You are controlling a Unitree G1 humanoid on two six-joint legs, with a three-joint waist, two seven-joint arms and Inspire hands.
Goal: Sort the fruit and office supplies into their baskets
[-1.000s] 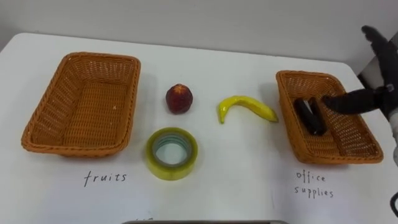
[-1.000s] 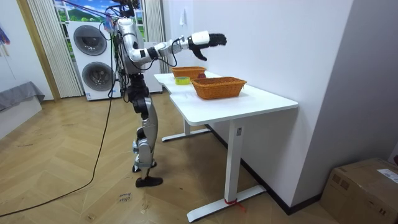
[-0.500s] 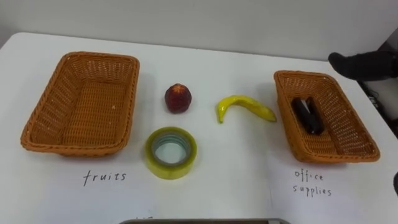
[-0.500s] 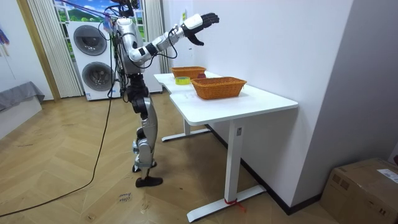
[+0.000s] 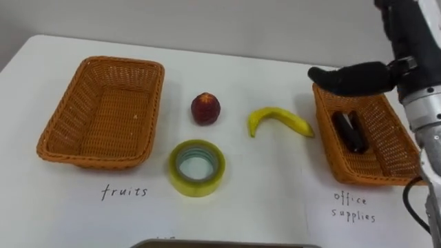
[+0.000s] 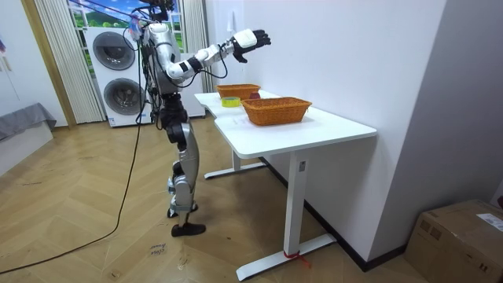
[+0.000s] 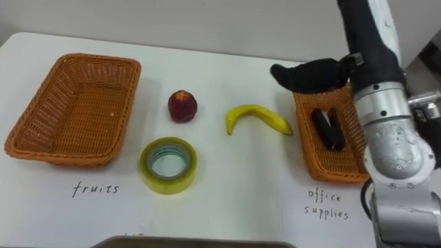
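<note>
Conceivably the right hand (image 5: 351,77), fingers straight and empty at two o'clock from the banana (image 5: 279,122), could shove it into the office basket (image 5: 372,176).

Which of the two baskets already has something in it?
The basket on the robot's right: a dark object lies inside it, while the left basket is empty.

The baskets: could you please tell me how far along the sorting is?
Done: one dark item lies in the office basket. In hand: nothing; the right hand hovers open above that basket's far edge. Left: apple and banana for the empty fruits basket, tape for the office basket.
</note>
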